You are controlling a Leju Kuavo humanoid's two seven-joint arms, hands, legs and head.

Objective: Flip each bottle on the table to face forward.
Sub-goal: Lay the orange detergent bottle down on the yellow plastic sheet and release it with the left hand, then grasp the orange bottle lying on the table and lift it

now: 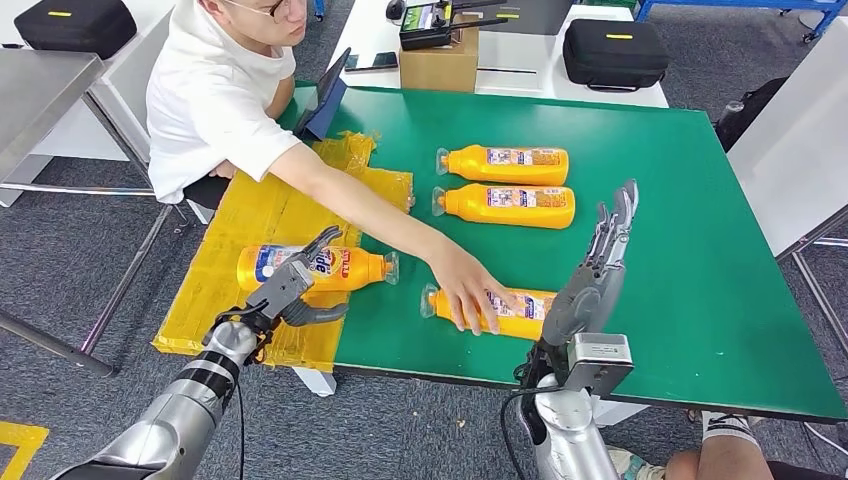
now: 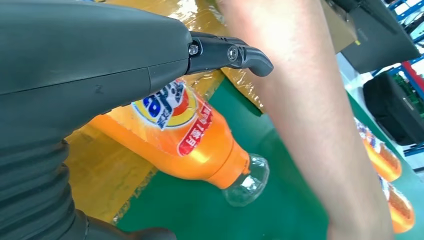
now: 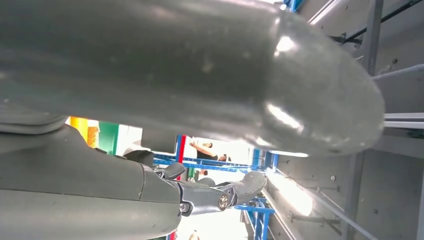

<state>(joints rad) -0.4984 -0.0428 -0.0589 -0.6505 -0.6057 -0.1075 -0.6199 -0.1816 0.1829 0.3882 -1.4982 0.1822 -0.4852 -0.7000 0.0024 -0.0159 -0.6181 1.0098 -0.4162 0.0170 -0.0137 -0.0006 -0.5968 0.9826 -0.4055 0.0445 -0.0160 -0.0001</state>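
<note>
Near the table's [image 1: 700, 250] front-left edge, left hand [image 1: 290, 290] is open above a bottle [image 1: 340, 268]; right hand's [image 1: 600, 270] fingers straight, apart.

A person in a white T-shirt [image 1: 205, 95] sits at the table's far left, arm stretched across the green tabletop [image 1: 690, 250]. Yellow taped sheeting [image 1: 240, 255] covers the left edge. Far side: cardboard box [image 1: 440, 65], two black cases [image 1: 615, 50] [image 1: 75, 22].
</note>
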